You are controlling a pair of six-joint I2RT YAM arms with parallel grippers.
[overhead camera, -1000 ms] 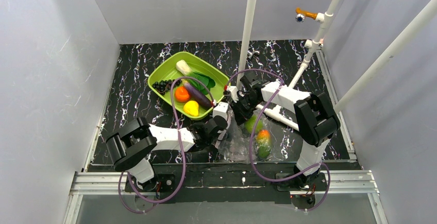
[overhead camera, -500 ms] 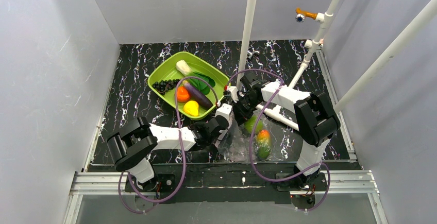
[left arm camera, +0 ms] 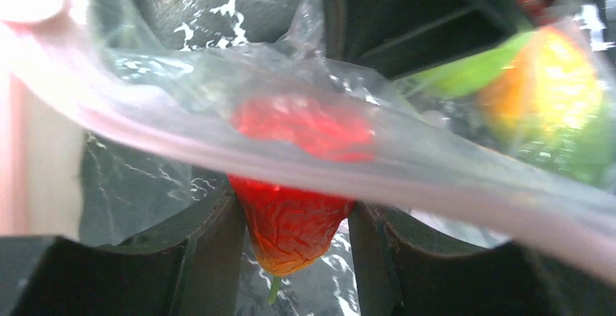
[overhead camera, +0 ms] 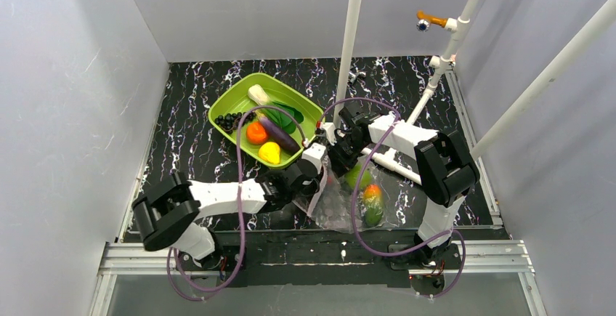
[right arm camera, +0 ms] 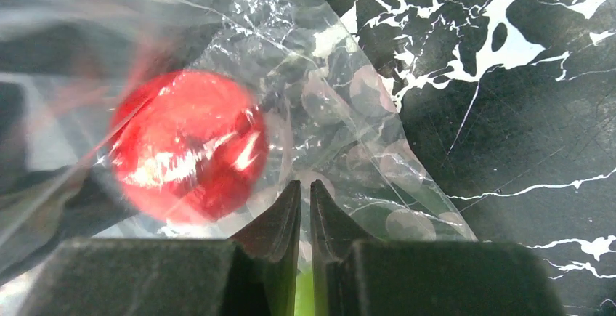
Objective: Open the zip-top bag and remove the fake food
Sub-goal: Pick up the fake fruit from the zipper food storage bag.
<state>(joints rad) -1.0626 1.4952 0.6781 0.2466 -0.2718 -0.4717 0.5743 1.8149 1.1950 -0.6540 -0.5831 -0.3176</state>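
Note:
The clear zip-top bag point(overhead camera: 341, 203) lies at the near middle of the table, with a green apple point(overhead camera: 356, 176) and an orange-green fruit point(overhead camera: 372, 201) inside. My left gripper point(overhead camera: 317, 173) is at the bag's mouth. In the left wrist view it point(left arm camera: 290, 247) is shut on a red fruit point(left arm camera: 290, 214), with the pinkish zip strip point(left arm camera: 436, 178) lying across it. My right gripper point(overhead camera: 336, 158) is shut on the bag's film point(right arm camera: 341, 105). The right wrist view shows its fingertips point(right arm camera: 305, 194) pinched together, and the red fruit point(right arm camera: 189, 145) blurred through the plastic.
The lime-green tray point(overhead camera: 218, 109) at the back left holds an orange point(overhead camera: 256, 133), lemon point(overhead camera: 269, 152), eggplant point(overhead camera: 280, 136), grapes point(overhead camera: 229, 120) and a leafy green point(overhead camera: 260, 96). A white pole point(overhead camera: 350, 47) stands behind the bag. White pipes run at the right.
My left arm's elbow has swung down and to the left while its gripper stays at the bag's mouth. The bag's near left corner has shifted slightly left. The right arm has not moved.

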